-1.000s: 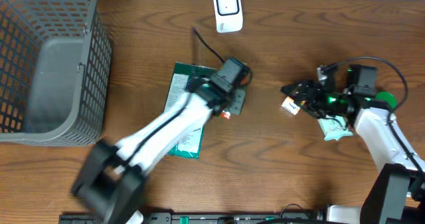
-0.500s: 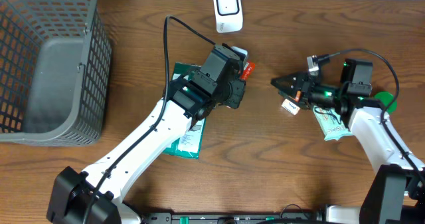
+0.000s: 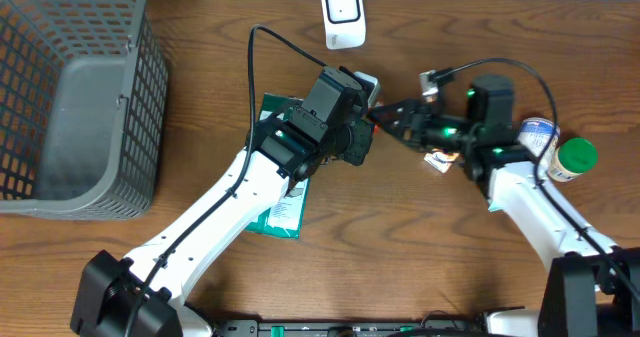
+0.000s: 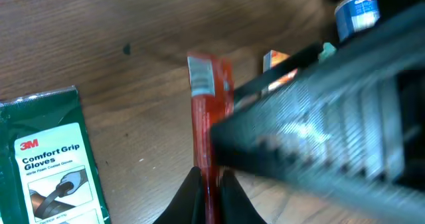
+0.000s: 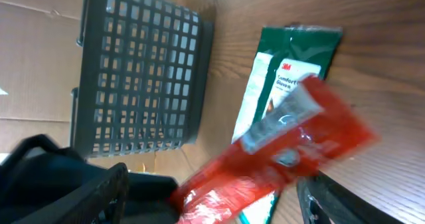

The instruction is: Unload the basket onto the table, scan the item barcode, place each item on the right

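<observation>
A red sachet (image 4: 210,111) stands on edge in my left gripper (image 4: 211,184), which is shut on its lower end. From overhead, the left gripper (image 3: 362,109) holds it above the table, below the white scanner (image 3: 343,15). My right gripper (image 3: 388,117) reaches in from the right and is open, one finger on each side of the red sachet (image 5: 285,151). Its fingers (image 5: 99,191) do not press on the sachet. In the left wrist view the right gripper (image 4: 319,124) is a dark blur across the sachet.
A green 3M gloves pack (image 3: 283,182) lies under the left arm. A grey wire basket (image 3: 70,97) fills the far left. A small orange-and-white item (image 3: 437,160), a blue-topped can (image 3: 538,132) and a green-capped bottle (image 3: 575,157) sit near the right arm.
The left gripper has lifted the red sachet off the gloves pack and holds still. The right gripper has swung left from the small item until its open fingers straddle the sachet.
</observation>
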Controlling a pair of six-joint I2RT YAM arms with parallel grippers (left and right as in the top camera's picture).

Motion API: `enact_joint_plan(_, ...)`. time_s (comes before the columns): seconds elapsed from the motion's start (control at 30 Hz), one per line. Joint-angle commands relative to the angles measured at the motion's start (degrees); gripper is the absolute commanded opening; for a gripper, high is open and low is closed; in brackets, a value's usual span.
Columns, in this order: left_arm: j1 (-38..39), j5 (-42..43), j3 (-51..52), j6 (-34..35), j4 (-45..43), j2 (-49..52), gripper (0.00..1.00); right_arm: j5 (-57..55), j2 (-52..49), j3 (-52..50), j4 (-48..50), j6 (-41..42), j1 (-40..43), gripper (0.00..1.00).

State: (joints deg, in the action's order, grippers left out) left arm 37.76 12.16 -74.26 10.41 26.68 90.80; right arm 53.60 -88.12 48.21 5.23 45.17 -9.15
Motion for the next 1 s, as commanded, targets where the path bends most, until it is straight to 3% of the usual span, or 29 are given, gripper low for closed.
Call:
enact_joint_plan(0.0, 0.07, 0.87, -0.5, -0.79, -0.46, 0.15, 0.07, -3.89, 0.76, -4.81, 5.42, 8.13, -2.23, 0.74)
enact_joint_plan(0.07, 0.09, 0.87, -0.5, -0.79, -0.48, 0.15, 0.07, -4.52, 0.76, -7.82, 11.34, 11.65, -2.32, 0.64)
enact_joint_plan(0.13, 0.09, 0.9, -0.5, -0.76, -0.44, 0.15, 0.07, -5.51, 0.76, -10.88, 18.27, 13.86, -2.14, 0.4)
enact_joint_plan(0.17, 0.09, 0.9, -0.5, -0.79, -0.39, 0.15, 0.07, -6.34, 0.76, -13.07, 24.24, 14.19, -2.03, 0.15)
enact_joint_plan(0.2, 0.09, 0.9, -0.5, -0.79, -0.39, 0.15, 0.07, -6.45, 0.76, -13.79, 26.6, 14.14, -2.03, 0.03)
enact_joint_plan(0.23, 0.09, 0.85, -0.5, -0.79, -0.42, 0.15, 0.07, -6.45, 0.76, -14.12, 27.65, 14.1, -2.03, 0.01)
enact_joint_plan(0.27, 0.09, 0.68, -0.5, -0.79, -0.37, 0.15, 0.07, -6.4, 0.76, -14.14, 27.74, 13.38, -2.03, 0.01)
enact_joint_plan(0.37, 0.02, -1.25, -0.5, -0.74, 1.44, 0.17, 0.07, -6.51, 0.76, -14.05, 23.65, 6.71, -2.03, 0.29)
enact_joint_plan(0.47, -0.28, -7.98, -0.24, 2.47, 4.74, 0.17, 0.07, -8.39, 0.79, -12.46, 10.49, -2.8, -2.23, 0.38)
enact_joint_plan(0.63, -5.95, -9.03, -0.24, 9.75, 7.54, 0.15, 0.07, -19.32, 0.79, -0.63, -18.95, -21.97, -4.2, 0.45)
enact_joint_plan(0.77, -13.38, 1.44, -0.24, 11.78, 7.65, 0.15, 0.13, -37.77, 0.79, 11.69, -37.77, -33.46, -7.98, 0.5)
enact_joint_plan(0.97, -19.17, 2.16, -0.24, 10.01, 11.15, 0.15, 0.32, -50.01, 0.37, 14.91, -38.66, -44.65, -16.22, 0.45)
